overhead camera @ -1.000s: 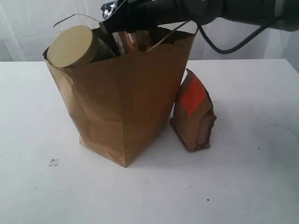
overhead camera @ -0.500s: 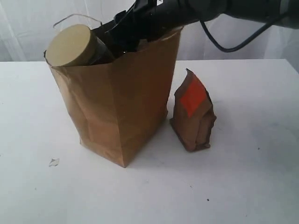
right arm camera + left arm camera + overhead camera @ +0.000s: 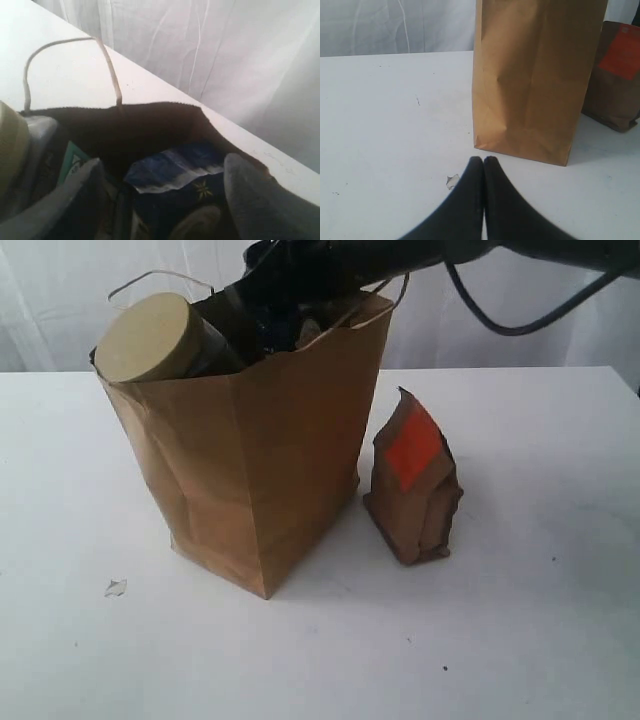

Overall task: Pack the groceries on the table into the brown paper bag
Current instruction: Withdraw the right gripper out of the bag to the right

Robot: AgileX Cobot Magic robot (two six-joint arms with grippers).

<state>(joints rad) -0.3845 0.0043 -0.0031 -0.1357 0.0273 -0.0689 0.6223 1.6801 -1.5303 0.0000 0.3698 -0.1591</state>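
Right gripper [image 3: 162, 165] hangs spread in the mouth of the tall creased brown paper bag [image 3: 260, 460]; left gripper [image 3: 483, 162] sits pressed together before the bag. It should rise straight, clear of the loop handles [image 3: 110, 70]. The orange-red-labelled brown pouch [image 3: 415, 485] stands outside, just beside the bag.

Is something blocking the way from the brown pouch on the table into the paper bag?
Yes. The right gripper sits in the mouth of the paper bag, and the tan-lidded jar fills its other side. Nothing stands between pouch and bag.
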